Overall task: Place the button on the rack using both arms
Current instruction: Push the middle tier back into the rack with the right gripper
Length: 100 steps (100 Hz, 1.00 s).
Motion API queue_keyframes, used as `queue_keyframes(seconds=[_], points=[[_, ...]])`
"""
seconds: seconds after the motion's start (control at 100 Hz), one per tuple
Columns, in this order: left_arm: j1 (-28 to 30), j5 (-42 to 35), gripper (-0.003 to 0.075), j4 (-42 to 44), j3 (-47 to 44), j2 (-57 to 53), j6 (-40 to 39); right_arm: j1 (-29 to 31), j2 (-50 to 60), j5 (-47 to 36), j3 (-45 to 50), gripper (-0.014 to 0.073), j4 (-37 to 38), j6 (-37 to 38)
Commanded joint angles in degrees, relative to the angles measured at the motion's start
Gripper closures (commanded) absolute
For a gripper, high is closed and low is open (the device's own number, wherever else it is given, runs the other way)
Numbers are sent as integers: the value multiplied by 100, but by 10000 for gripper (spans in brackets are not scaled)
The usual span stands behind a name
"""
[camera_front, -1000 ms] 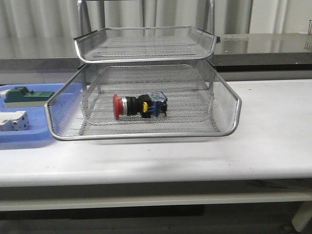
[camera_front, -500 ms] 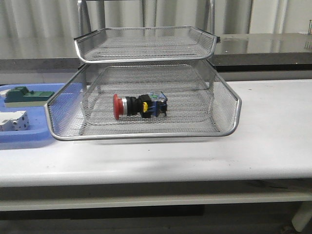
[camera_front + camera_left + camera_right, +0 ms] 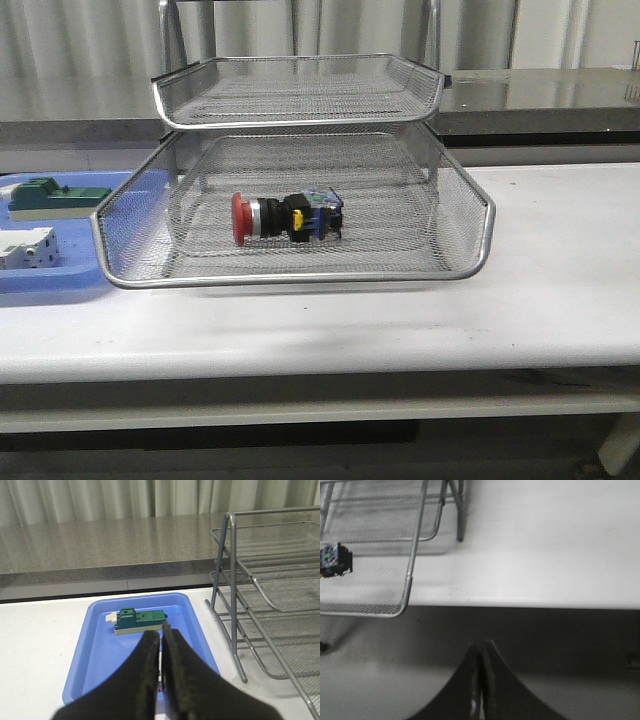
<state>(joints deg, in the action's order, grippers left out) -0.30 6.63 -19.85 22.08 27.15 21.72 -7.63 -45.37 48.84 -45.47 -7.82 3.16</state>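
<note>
Left gripper (image 3: 161,670): fingers pressed together, nothing held, hanging over blue tray (image 3: 95,655) with green-and-beige block (image 3: 140,621). Right gripper (image 3: 481,680): fingers likewise together, empty, off table's (image 3: 545,545) front edge. We see button (image 3: 287,217) lying on its side in pulled-out tray of rack (image 3: 300,90), red cap leftward. We judge placement done; pushing tray back in perhaps left.
</note>
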Motion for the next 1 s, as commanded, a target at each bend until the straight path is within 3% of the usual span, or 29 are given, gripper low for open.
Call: queue_keyframes(seconds=[0.0, 0.15, 0.57, 0.99], points=[[14, -466, 716, -74, 160, 16, -50, -113, -440, -390, -184, 660, -480, -391], [14, -466, 716, -74, 160, 16, -50, -556, -1213, -443, -184, 660, -919, -729], [14, -466, 716, -74, 160, 16, -50, -2161, -2947, -835, -498, 660, -925, -730], [14, -466, 716, -74, 160, 16, -50, -3246, -4265, -936, -1468, 660, -351, -769]])
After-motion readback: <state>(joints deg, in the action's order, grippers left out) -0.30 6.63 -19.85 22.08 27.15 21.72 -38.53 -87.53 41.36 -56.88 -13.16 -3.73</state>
